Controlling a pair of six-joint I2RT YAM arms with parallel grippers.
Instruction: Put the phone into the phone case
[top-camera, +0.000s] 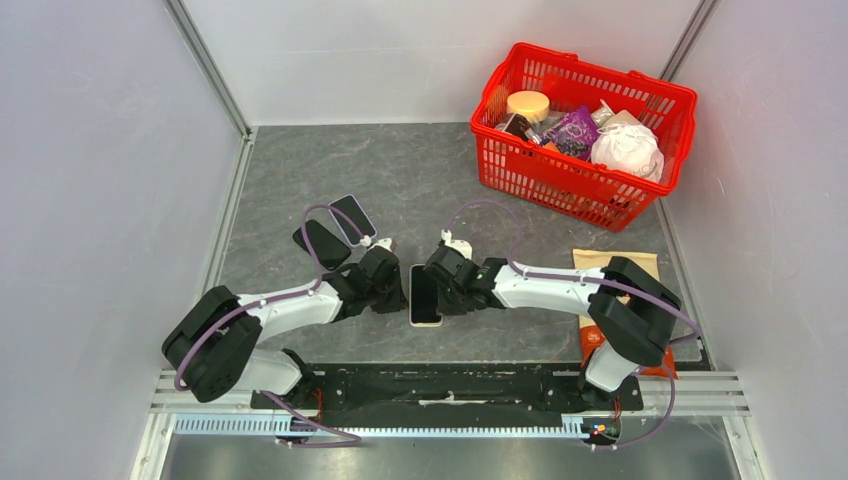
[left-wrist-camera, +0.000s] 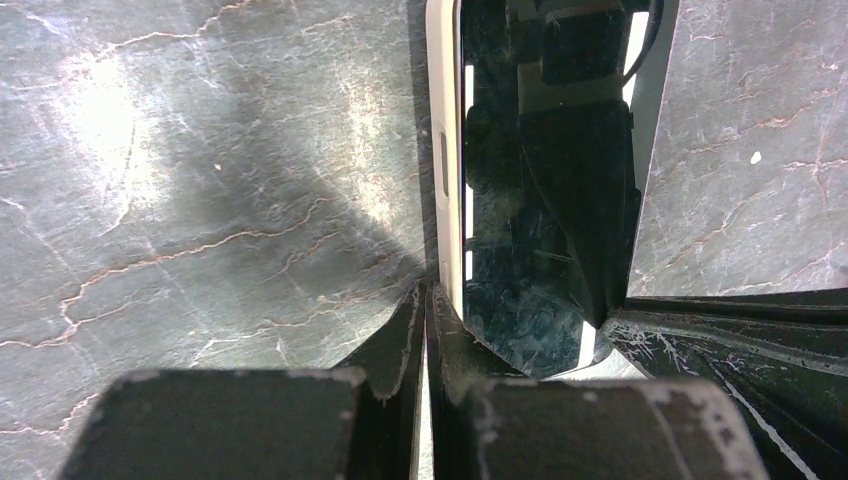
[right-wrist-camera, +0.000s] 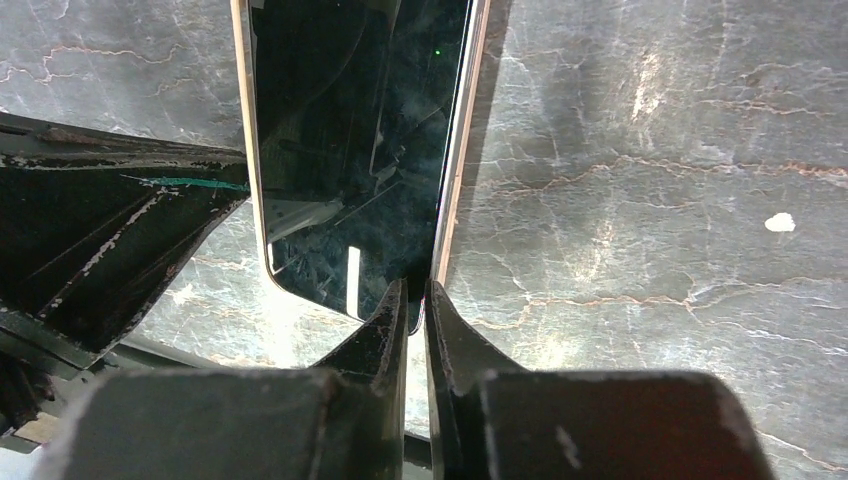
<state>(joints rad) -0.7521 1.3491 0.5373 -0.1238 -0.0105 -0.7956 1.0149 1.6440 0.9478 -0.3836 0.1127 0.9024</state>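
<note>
The phone lies flat on the grey table, screen up, with a cream rim, between my two grippers. My left gripper is shut, and in the left wrist view its tips rest against the left edge of the phone. My right gripper is shut to a narrow slit. In the right wrist view its tips sit at the right edge of the phone, near a corner. A black phone case lies behind the left arm, apart from the phone.
A second phone-shaped thing with a light rim lies beside the case. A red basket full of groceries stands at the back right. An orange packet lies under the right arm. Walls close in on both sides.
</note>
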